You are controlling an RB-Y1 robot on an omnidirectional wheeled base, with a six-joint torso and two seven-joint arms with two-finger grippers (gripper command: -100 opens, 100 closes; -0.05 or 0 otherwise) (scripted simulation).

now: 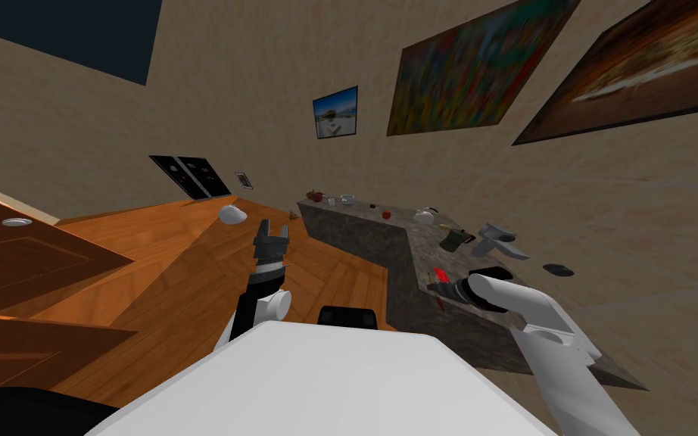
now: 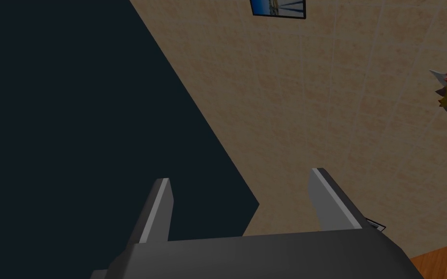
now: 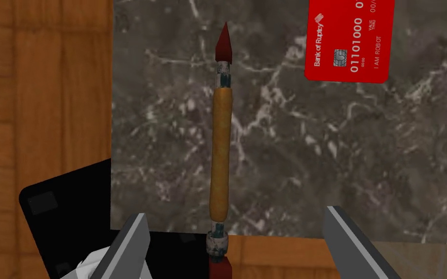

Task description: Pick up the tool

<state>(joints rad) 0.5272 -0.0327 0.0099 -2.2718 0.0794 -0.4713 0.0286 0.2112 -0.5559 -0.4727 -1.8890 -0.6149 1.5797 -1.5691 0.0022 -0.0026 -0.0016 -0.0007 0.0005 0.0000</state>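
The right gripper [image 3: 235,214] hangs spread wide over the tool [image 3: 220,145], its fingers either side of the tool's near end and touching nothing. The tool, a yellow-handled stick with red tips, lies flat on the dark marble counter [image 3: 290,155], its near end jutting past the edge. Just beyond the tool's far tip, off to one side, lies a red card [image 3: 351,43]. As I judge it, the approach is done; closing and lifting remain. The left gripper [image 2: 240,175], released and empty, is well apart from the tool.

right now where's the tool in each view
head: tool, a small red streak at the counter's near edge
right wrist: tool lies lengthwise inside the open right end effector, one end past the counter edge
left wrist: aimed away, at a wall
shared: red card beside it, in head and right wrist
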